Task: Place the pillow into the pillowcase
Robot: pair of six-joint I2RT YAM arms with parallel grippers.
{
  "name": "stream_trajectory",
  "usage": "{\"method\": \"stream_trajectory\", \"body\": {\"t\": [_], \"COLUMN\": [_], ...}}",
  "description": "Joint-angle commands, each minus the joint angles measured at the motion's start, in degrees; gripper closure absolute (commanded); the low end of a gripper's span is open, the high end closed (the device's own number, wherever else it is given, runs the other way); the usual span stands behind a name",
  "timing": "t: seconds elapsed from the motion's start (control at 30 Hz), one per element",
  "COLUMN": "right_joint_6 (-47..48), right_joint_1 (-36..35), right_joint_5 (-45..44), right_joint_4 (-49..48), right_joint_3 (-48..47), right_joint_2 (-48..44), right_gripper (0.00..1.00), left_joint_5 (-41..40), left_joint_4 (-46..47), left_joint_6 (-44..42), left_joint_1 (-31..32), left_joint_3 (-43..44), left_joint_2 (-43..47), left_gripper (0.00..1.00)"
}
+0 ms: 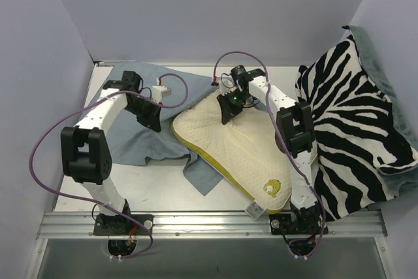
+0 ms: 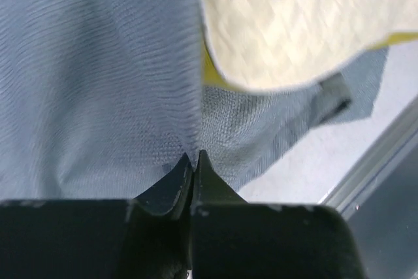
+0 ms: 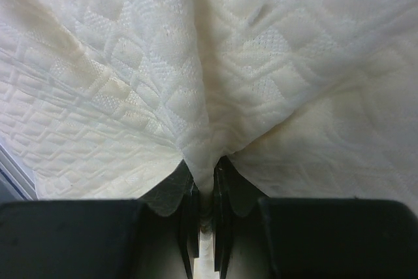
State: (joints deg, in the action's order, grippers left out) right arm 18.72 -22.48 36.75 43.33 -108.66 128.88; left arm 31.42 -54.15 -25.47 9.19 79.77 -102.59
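top view: the pillow (image 1: 241,148) lies mid-table, its left edge over the pillowcase (image 1: 130,135), and a zebra cloth (image 1: 353,129) is heaped to the right of the pillow. the left gripper (image 1: 153,122) is holding the pillowcase up just left of the pillow. the right gripper (image 1: 226,117) is at the pillow's far edge.

left wrist: jaws closed, pinching a pillowcase fold beside the pillow's corner.

right wrist: jaws clamped on a pinch of pillow cover.

Pillow (image 1: 241,142) overlapping pillowcase (image 1: 127,142) on its left, cloth (image 1: 353,142) beside it — right
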Motion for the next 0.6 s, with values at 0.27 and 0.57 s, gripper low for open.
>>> {"method": "stream_trajectory", "body": {"t": [0.27, 0.57], "right_joint_6": [-4.2, -14.8], "right_joint_1": [-1.7, -4.9], "right_joint_5": [-20.0, -15.6], "right_joint_4": [2.9, 2.0], "right_joint_3": [-4.1, -10.8], "right_joint_2": [2.1, 1.8], "right_gripper": [1.0, 1.0], "left_joint_5": [13.2, 20.2], "left_joint_4": [-36.1, -36.1], "left_joint_6": [-32.1, -35.2], "left_joint_1": [-8.8, 1.5], "left_joint_3": [9.6, 4.8], "left_joint_2": [6.7, 13.5], "left_gripper": [1.0, 1.0]}}
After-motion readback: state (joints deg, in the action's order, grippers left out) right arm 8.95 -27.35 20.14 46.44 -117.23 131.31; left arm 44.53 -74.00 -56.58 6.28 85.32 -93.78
